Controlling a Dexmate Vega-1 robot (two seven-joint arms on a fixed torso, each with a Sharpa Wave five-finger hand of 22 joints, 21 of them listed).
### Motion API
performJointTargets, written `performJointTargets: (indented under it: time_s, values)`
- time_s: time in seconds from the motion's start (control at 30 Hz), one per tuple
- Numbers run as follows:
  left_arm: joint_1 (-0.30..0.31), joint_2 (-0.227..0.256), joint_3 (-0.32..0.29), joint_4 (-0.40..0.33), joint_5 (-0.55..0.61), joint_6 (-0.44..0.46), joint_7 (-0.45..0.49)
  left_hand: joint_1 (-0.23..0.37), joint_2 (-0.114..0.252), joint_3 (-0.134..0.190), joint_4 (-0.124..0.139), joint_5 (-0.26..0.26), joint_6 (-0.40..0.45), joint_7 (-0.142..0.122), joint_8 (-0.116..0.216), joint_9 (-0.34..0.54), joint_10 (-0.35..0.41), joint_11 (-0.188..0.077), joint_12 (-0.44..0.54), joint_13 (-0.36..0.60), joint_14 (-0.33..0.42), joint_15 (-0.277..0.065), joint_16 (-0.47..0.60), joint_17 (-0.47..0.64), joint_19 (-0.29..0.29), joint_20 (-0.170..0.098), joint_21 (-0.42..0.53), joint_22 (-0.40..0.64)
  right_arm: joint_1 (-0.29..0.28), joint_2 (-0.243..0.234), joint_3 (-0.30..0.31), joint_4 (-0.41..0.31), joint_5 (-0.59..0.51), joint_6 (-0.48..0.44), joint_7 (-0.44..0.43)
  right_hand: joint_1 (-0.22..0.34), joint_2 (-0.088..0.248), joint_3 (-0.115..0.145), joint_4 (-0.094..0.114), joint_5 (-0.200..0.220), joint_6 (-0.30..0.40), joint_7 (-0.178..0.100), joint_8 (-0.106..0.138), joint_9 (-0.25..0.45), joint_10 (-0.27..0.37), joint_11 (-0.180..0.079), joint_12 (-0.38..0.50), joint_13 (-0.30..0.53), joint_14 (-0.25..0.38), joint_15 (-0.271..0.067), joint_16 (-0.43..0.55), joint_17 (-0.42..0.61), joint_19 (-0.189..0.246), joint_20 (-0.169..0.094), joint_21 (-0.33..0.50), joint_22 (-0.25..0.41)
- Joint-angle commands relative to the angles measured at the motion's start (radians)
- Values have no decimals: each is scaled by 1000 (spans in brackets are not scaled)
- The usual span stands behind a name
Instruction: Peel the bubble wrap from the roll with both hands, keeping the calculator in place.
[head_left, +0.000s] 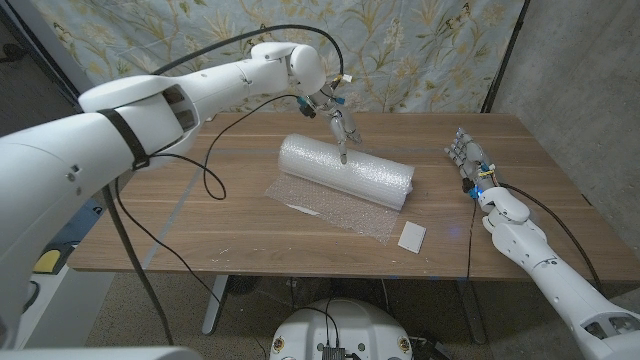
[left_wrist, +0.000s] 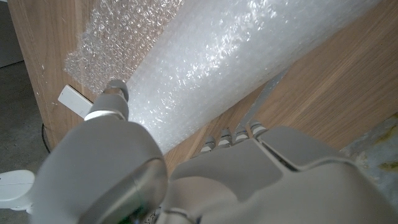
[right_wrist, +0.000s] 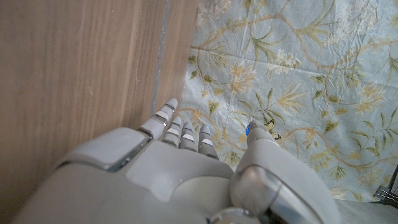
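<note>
- The bubble wrap roll (head_left: 345, 171) lies across the middle of the table (head_left: 240, 230). It looks light, soft and slippery, likely to roll away.
- Its loose sheet (head_left: 330, 208) spreads toward the robot; that free edge seems the best grip.
- The left robot hand (head_left: 340, 123) hovers open just over the roll, holding nothing.
- The right robot hand (head_left: 468, 160) stands spread, well apart.
- A flat white object (head_left: 412, 236), perhaps the calculator, lies beside the sheet.

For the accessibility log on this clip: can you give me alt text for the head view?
The robot's left hand hovers open over a clear roll of bubble wrap lying on a brown wooden table, a loose sheet spread toward the front edge. A small white flat rectangle lies near the roll; the right hand waits apart, open.
</note>
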Motion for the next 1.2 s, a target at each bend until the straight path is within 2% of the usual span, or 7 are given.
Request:
performJointTargets:
  time_s: [0.03,0.33,0.83,1.2]
  values:
    - [7,-31,15,79,1,-24,52,2,13,-2,-1,4,-291,-8,9,1,-257,-5,6,4,-256,5,4,2,-170,-3,10,1,26,11,-7,46,8,2,27,-8,-2,4,-3,-1,-1,4,3,3,-6,0,4,3,-4,2,1,4,-6,-1,2,3]
    - [5,-65,25,139,-24,-41,46,3,20,-5,0,4,-296,-6,7,1,-257,-4,6,4,-256,6,4,2,-173,-1,8,1,29,4,-8,42,8,-13,20,-10,-1,4,-3,-1,-2,3,5,3,-5,0,5,3,-3,0,4,4,-7,-1,3,3]
    - [-9,-160,63,314,-65,-118,8,-5,28,-14,6,2,-302,-8,4,1,-264,2,4,3,-261,6,2,3,-179,4,7,2,23,-10,-7,18,6,-51,-9,-13,0,6,-5,0,-17,2,4,3,-17,6,5,3,-11,7,3,4,-16,2,4,3]
    - [-14,-176,83,356,-75,-142,8,-8,31,-19,7,1,-302,-9,4,1,-266,3,4,3,-264,7,1,3,-183,6,6,2,23,-11,-10,16,-1,-59,-20,-15,0,8,-8,0,-39,3,1,2,-36,13,3,3,-26,12,2,3,-29,4,3,3]
